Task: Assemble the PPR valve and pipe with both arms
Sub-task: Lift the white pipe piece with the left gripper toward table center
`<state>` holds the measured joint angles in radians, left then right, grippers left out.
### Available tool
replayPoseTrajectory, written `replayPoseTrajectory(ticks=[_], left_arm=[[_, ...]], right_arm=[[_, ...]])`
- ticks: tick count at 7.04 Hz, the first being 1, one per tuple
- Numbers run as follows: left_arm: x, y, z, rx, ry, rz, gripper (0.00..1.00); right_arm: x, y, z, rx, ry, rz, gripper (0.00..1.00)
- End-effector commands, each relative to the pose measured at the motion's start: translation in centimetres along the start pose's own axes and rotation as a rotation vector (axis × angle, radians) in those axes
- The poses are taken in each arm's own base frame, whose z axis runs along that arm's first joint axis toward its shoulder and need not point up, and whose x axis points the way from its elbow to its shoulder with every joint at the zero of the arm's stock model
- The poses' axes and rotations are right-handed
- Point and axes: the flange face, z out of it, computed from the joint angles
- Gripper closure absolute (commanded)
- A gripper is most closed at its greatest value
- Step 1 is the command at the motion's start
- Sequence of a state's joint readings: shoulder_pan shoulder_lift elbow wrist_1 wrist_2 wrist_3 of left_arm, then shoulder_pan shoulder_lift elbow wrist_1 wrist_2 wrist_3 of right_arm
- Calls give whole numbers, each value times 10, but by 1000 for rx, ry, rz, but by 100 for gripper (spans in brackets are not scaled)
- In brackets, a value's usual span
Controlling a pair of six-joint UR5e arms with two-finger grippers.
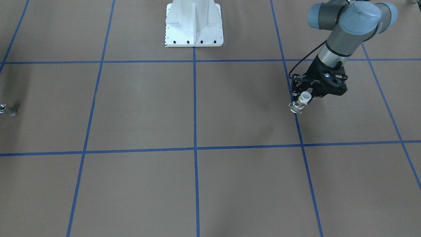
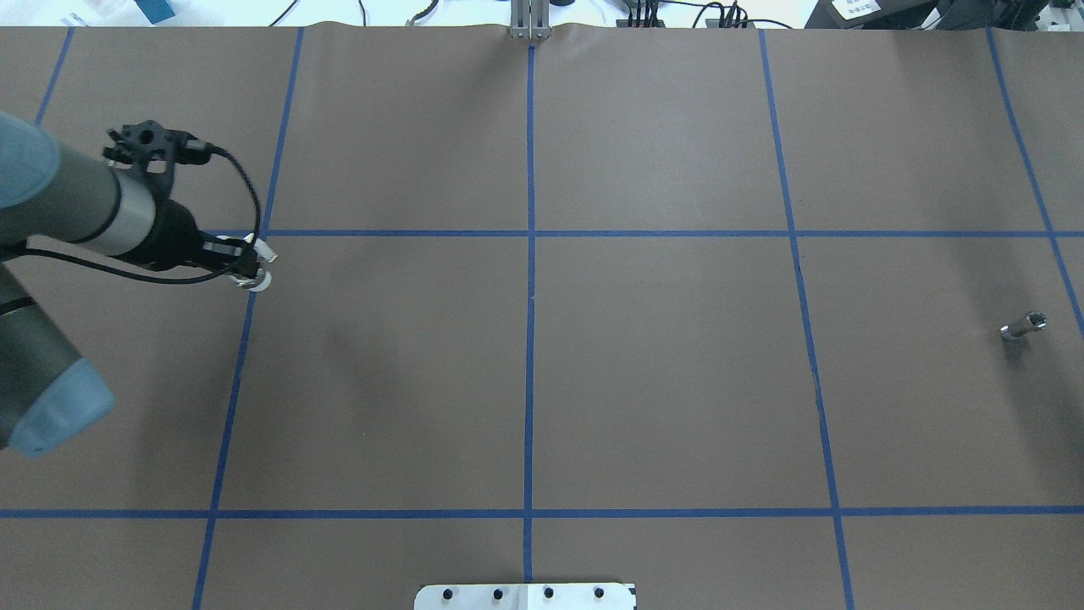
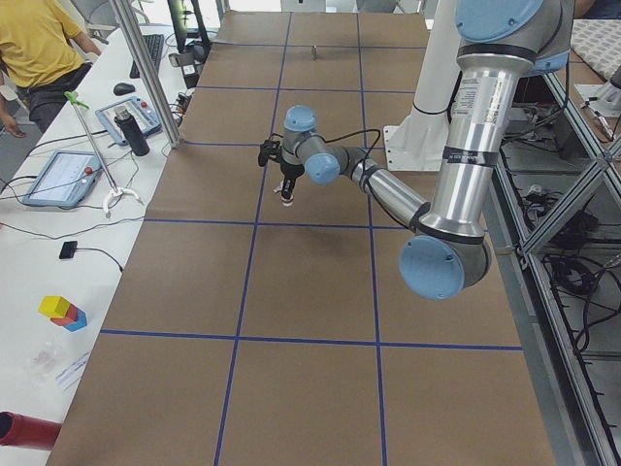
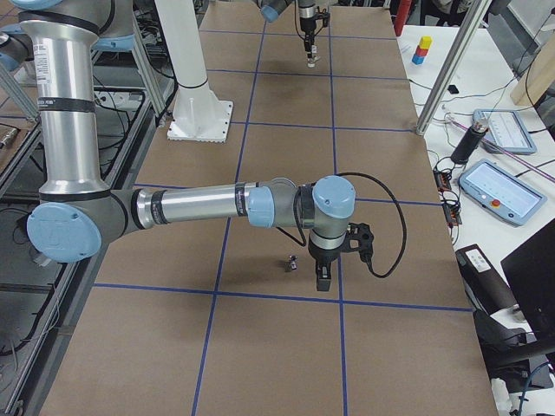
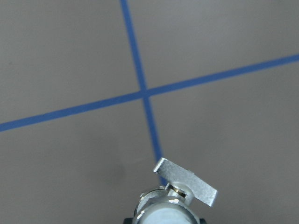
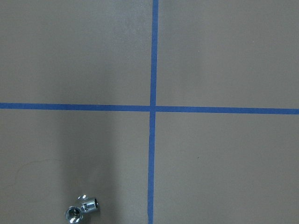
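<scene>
My left gripper (image 1: 303,97) is shut on the PPR valve (image 1: 300,102), a white-ended fitting with a metal middle and a flat lever. It holds the valve low over a blue tape crossing, as the overhead view (image 2: 254,264) and the left wrist view (image 5: 180,198) also show. The pipe (image 2: 1023,325), a small chrome stub, lies on the table at the far right side, alone. It also shows in the right wrist view (image 6: 81,211) and the front view (image 1: 7,111). My right gripper (image 4: 323,276) hangs just beside the pipe (image 4: 292,262). I cannot tell whether it is open or shut.
The white pedestal base (image 1: 194,26) stands at the robot's edge of the table. Blue tape lines (image 2: 529,339) grid the brown table. A bench with tablets (image 3: 58,175) and a person in yellow (image 3: 39,44) are past the far edge.
</scene>
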<state>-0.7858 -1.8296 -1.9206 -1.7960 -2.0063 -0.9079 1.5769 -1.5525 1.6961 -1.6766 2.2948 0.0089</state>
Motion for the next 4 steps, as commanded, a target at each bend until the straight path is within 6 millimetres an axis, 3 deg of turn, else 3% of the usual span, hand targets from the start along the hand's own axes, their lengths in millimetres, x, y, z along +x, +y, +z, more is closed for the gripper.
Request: replayPoseTrajectory(ticks=[1, 3, 4], left_arm=[[162, 5, 16, -13, -33, -94, 100], [278, -3, 48, -2, -38, -193, 100], [323, -17, 61, -6, -42, -224, 100]], right_arm=[[1, 1, 1, -2, 0, 2, 0], [1, 1, 1, -3, 0, 1, 0], [1, 1, 1, -3, 0, 1, 0]])
